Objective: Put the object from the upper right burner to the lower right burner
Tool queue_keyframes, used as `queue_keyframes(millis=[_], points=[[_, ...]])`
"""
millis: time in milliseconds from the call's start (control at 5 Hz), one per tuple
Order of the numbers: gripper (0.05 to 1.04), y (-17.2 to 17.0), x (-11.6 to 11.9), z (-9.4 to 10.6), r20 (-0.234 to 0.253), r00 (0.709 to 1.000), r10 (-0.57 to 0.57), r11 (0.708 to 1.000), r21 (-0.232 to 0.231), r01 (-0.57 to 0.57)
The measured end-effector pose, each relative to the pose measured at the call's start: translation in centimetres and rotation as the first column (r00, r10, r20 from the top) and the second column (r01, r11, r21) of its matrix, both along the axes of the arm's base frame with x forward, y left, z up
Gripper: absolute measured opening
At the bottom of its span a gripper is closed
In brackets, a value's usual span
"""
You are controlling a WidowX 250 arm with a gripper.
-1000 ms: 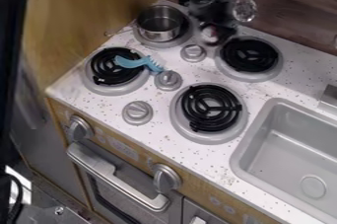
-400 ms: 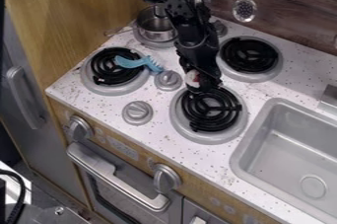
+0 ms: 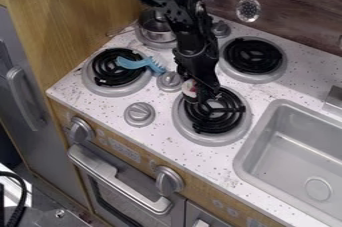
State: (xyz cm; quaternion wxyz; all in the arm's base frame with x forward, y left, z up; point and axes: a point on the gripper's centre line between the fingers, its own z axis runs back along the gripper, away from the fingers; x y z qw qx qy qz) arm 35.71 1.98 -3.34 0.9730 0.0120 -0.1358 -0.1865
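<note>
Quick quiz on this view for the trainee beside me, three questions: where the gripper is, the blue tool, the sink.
1. At which burner does the gripper hold the object?
a) upper right
b) lower right
c) upper left
2. True or false: the blue tool lies partly over the lower left burner.
3. Fill in: in the picture, the sink is to the ____ of the lower right burner.

Key: 1 b; 2 true; 3 right

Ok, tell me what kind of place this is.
It looks like a play kitchen, probably in a lab or workroom: a speckled countertop holds four coil burners, a grey sink basin is set in beside them, and an oven door with a bar handle sits below.
</note>
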Motion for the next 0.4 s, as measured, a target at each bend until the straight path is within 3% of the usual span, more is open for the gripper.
queue_keyframes(millis=[200, 400], points=[[0.854, -0.33, 0.16, -0.15, 0.027, 1.0, -0.007, 1.0, 0.007, 0.007], [1.007, -0.93, -0.29, -0.24, -0.005, 1.0, -0.018, 1.0, 0.005, 0.018]])
